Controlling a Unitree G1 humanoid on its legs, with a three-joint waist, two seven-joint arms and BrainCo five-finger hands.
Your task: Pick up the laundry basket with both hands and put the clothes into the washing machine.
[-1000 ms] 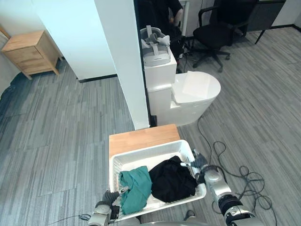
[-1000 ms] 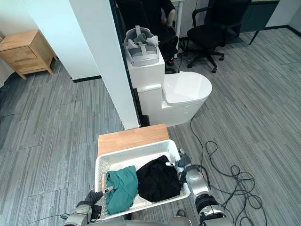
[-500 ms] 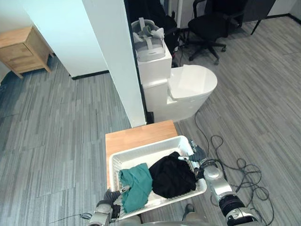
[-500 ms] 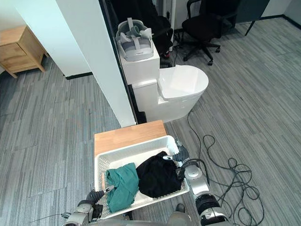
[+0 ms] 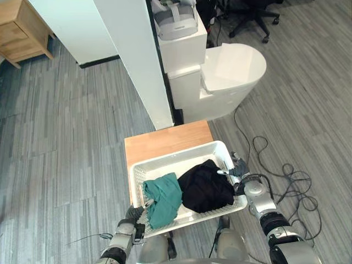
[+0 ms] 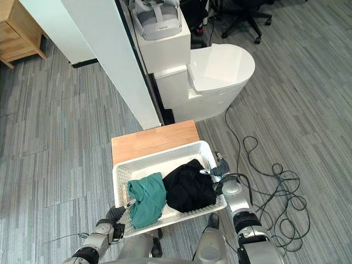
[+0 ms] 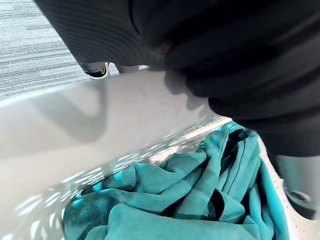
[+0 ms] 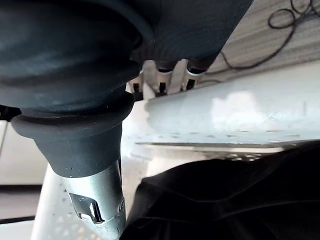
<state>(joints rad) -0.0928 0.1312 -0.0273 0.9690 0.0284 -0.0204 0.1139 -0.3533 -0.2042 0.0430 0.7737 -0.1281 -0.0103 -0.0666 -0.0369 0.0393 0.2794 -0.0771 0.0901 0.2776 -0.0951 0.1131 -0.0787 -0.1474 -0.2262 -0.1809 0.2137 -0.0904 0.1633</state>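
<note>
Fingers (image 8: 173,77) round laundry basket (image 5: 176,156) of clothes (image 5: 204,190)

Bright, even room light falls from overhead. Beyond the basket (image 5: 170,158) the toilet lid (image 5: 234,58) gleams. The left hand (image 7: 240,65) throws a soft shadow on the basket's wall; pale glare lies along its rim by the black garment (image 5: 206,190).

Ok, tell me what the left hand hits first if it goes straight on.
The left hand sits open at the white plastic laundry basket's rim, pointing inward. Going straight on, it would probably meet the crumpled teal garment just inside the wall, though depth is unclear.
</note>
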